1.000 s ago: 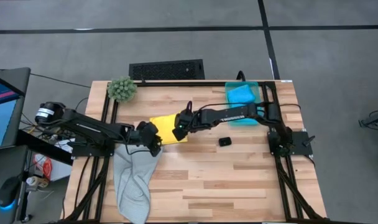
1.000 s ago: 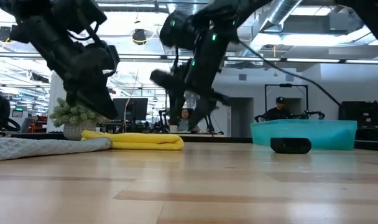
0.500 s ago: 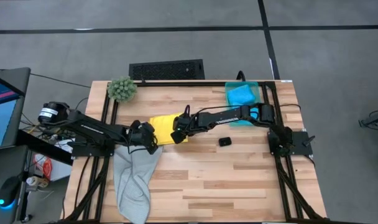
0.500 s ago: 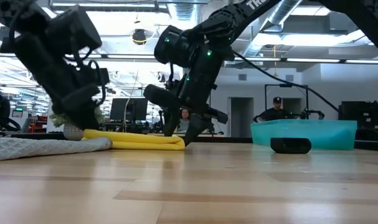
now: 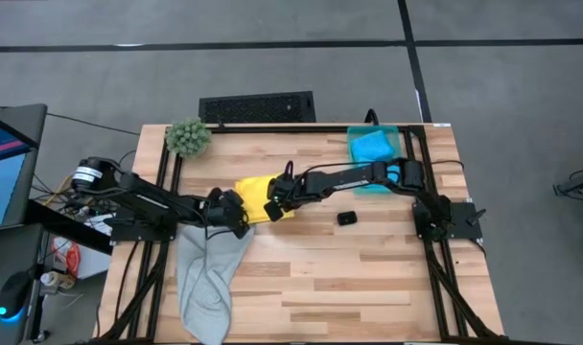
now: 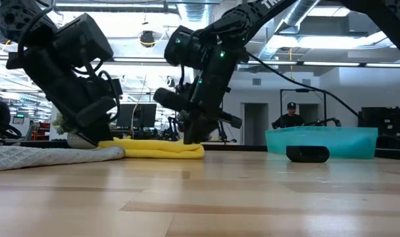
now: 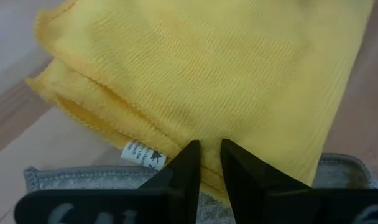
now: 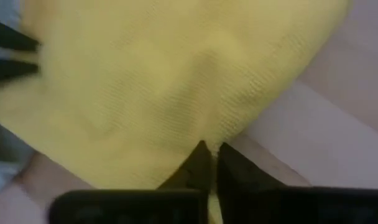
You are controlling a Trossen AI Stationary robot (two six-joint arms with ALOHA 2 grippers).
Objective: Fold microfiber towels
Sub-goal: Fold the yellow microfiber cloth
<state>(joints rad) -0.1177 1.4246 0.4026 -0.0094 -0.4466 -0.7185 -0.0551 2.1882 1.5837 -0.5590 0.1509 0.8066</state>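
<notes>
Yellow towel (image 5: pixel 256 195) lies folded on the table (image 5: pixel 368 268), mid-left, between both arms. Left gripper (image 7: pixel 206 163) is down at its near-left edge, fingers pinched almost together on the yellow hem; white tag visible just beside. Right gripper (image 8: pixel 209 157) clamps the towel's opposite corner, fingers nearly touching; picture is soft there, so the grip looks real but I can't confirm fully. Grey towel (image 5: pixel 208 273) lies crumpled, hanging off the table's front-left edge, touching the yellow one. Blue towel (image 5: pixel 373 145) sits in the teal bin (image 5: pixel 395 129) at back-right. Black block (image 5: pixel 346 218) lies apart, mid-table.
</notes>
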